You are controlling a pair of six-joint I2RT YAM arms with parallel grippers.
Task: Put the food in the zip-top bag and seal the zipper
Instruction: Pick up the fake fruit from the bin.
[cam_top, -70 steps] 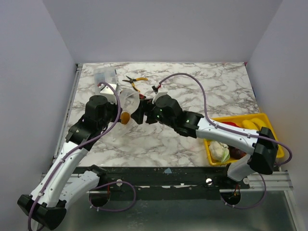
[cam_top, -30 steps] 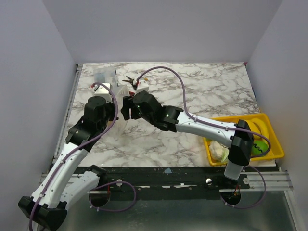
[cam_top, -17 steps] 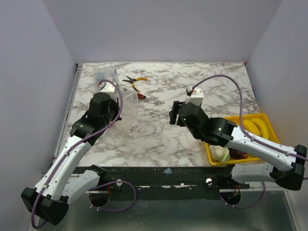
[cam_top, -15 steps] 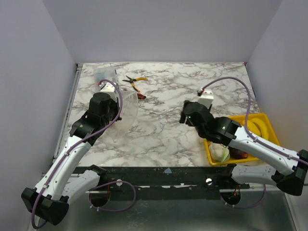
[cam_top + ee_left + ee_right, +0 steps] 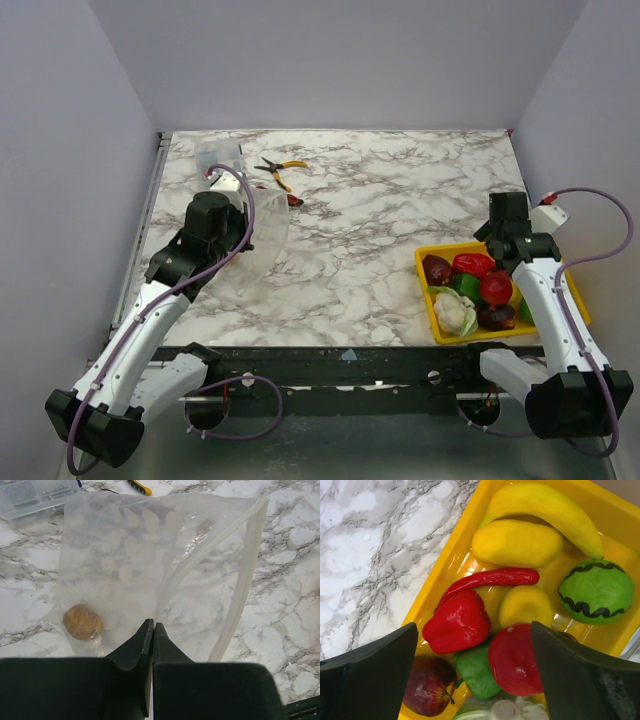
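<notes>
My left gripper is shut on the mouth edge of the zip-top bag, which lies clear and dotted on the marble with its zipper parted. An orange piece sits inside it. In the top view the bag lies just right of my left gripper. My right gripper is open and empty, hovering over the yellow tray. The tray holds a red pepper, red tomato, maroon apple, green pepper and the pale leafy piece.
The tray also holds a red chili, a banana, other yellow fruit and a green melon. A rigid clear compartment box and yellow-handled pliers lie behind the bag. The tray sits at the table's front right.
My right arm has left the bag's mouth and swung right to hover over the yellow tray. The orange piece now lies in the bag. My left gripper still holds the bag.
</notes>
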